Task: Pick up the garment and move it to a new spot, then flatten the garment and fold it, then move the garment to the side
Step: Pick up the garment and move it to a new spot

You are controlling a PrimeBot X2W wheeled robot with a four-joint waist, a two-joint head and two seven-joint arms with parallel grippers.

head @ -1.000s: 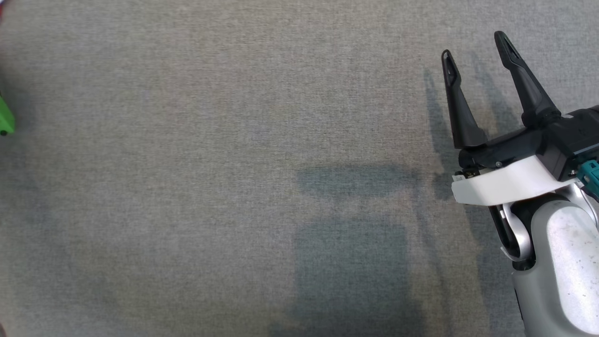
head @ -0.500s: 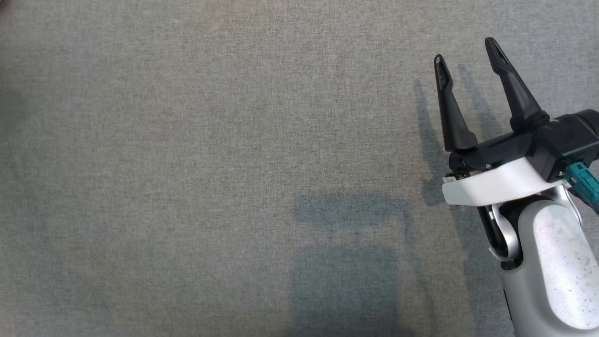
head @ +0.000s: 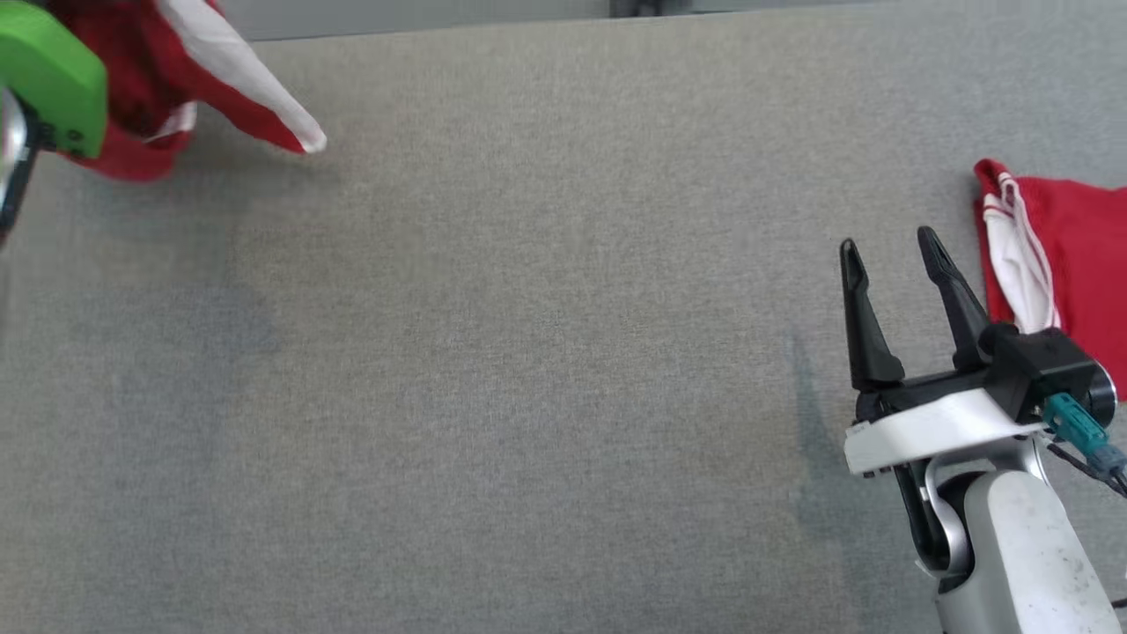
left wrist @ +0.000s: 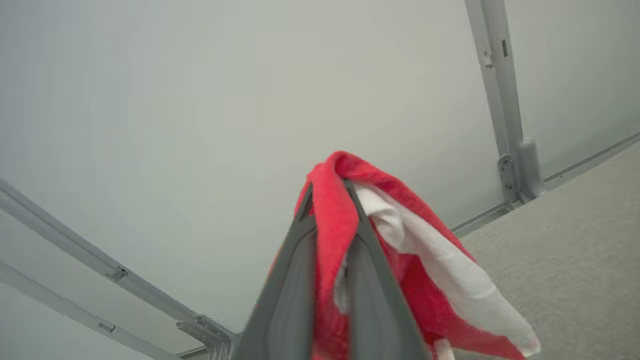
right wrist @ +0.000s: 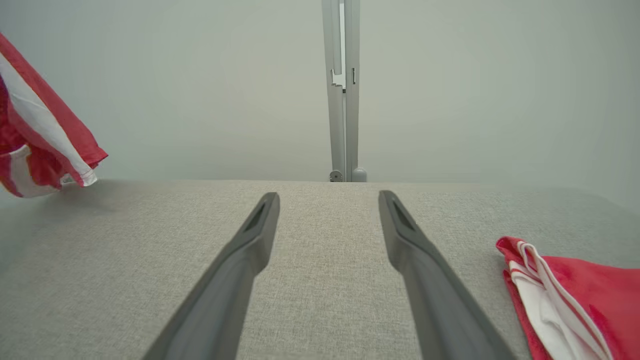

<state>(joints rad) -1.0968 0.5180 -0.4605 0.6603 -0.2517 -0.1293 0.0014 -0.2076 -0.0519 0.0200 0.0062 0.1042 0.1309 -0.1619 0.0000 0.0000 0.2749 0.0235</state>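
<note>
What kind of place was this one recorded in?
Probably a robot test booth rather than a home: a grey cloth-covered table, plain pale wall panels joined by a metal post, and red-and-white clothes as props, a lifted garment and a second garment lying at the right.

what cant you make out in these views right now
Head view: the held garment is cut off by the top edge, partly behind the left arm's green cover.
Left wrist view: the left pincer is shut on it, fingers blurred; the cloth's lower part runs off the bottom edge.
Head view: the second red garment is cut off by the right edge, partly behind the right pincer.
</note>
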